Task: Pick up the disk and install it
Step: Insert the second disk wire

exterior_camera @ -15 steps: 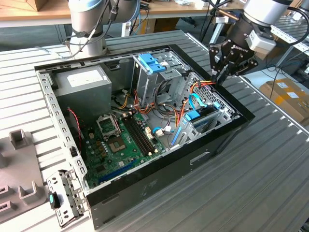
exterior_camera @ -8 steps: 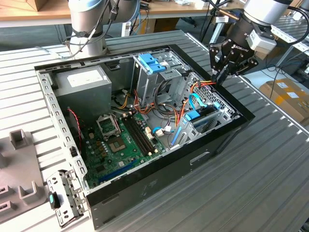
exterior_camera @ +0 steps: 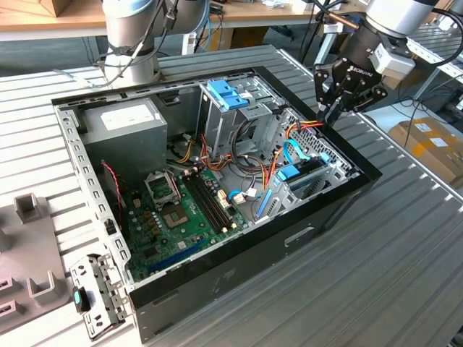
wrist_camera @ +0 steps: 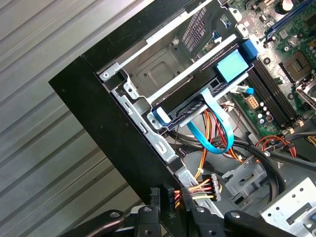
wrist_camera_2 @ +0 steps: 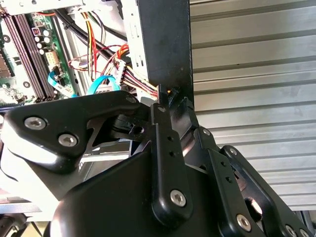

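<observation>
The disk (exterior_camera: 302,172) lies flat in the low drive cage at the case's corner toward the exterior view's right. Its light blue carrier rail (wrist_camera: 231,67) frames it, and the disk (wrist_camera: 185,104) has a blue ribbon cable curling off one end. My gripper (exterior_camera: 335,117) hangs just above the black case wall beside that cage, its fingers part shut around a bunch of coloured wires. In both wrist views the gripper tips (wrist_camera_2: 170,101) (wrist_camera: 173,202) sit right by a connector with orange, red and yellow wires at the case rim.
The open case (exterior_camera: 347,189) holds a green motherboard (exterior_camera: 181,210), a grey power-supply box (exterior_camera: 123,126) and a tall cage with a blue latch (exterior_camera: 228,92). Loose cables cross the middle. A loose metal bracket (exterior_camera: 98,296) lies on the ribbed table.
</observation>
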